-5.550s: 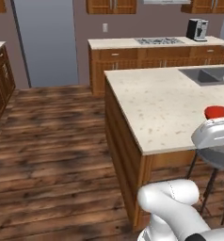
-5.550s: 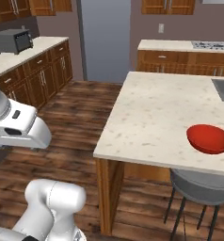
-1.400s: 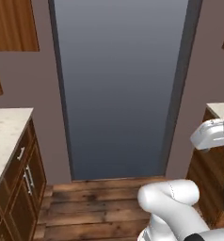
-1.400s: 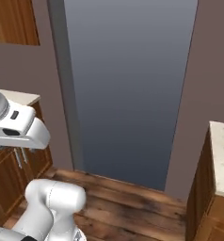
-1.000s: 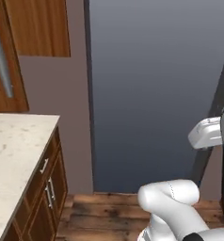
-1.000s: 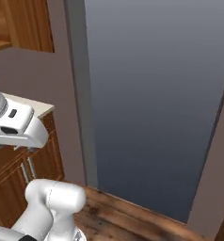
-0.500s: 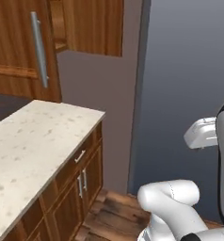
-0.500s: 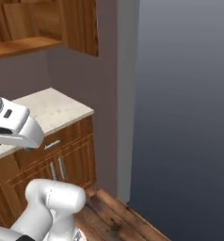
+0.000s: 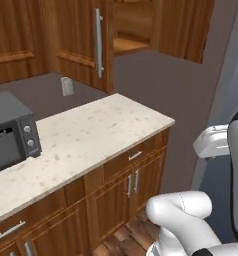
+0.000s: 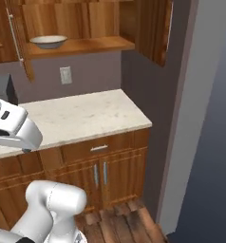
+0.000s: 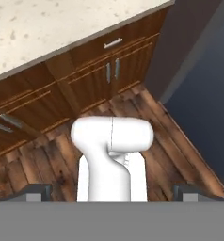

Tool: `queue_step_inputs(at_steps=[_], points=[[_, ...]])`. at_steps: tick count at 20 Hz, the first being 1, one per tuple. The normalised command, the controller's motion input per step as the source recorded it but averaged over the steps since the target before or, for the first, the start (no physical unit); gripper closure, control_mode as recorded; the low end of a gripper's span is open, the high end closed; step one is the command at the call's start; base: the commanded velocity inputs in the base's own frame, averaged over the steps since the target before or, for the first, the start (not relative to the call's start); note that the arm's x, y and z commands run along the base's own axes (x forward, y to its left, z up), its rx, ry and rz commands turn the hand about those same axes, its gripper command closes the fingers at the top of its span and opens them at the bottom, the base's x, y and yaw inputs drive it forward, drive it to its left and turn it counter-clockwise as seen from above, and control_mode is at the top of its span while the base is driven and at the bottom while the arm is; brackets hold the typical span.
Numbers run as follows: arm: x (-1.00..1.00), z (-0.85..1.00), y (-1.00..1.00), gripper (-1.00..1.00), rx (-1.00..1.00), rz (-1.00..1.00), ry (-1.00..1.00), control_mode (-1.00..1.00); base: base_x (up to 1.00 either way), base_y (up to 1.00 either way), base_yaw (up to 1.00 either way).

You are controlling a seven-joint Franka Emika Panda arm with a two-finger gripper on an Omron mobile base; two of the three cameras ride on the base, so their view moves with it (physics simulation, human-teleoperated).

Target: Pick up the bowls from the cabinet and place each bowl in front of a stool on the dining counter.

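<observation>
1. At far left, a dark oven sat on the speckled counter.
2. The cream bowl rested on the open wall cabinet shelf, beside the door's silver handle.
3. The gripper's opening could not be judged.
4. The step looked like approaching for the second bowl; next, the arm must rise to the shelf.

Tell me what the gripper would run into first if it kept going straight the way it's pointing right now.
Judging by the hand view, the gripper points down toward the wooden floor, and the robot's own white body lies right in that line, so it would probably meet that first. Depth is hard to judge here.
</observation>
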Motion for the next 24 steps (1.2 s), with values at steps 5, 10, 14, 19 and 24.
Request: queue_step_inputs(at_steps=[5, 10, 14, 19, 24], points=[[0.0, 0.0, 0.0, -1.0, 0.0, 0.0, 0.0, 1.0, 0.33, -0.67, 0.59], [0.0, 0.0, 0.0, -1.0, 0.0, 0.0, 0.0, 1.0, 0.51, -0.82, 0.35], [0.0, 0.0, 0.0, -1.0, 0.0, 0.0, 0.0, 1.0, 0.56, -0.42, 0.26], [0.0, 0.0, 0.0, -1.0, 0.0, 0.0, 0.0, 1.0, 0.52, 0.01, 0.25], [0.0, 0.0, 0.0, -1.0, 0.0, 0.0, 0.0, 1.0, 0.38, 0.18, 0.18]])
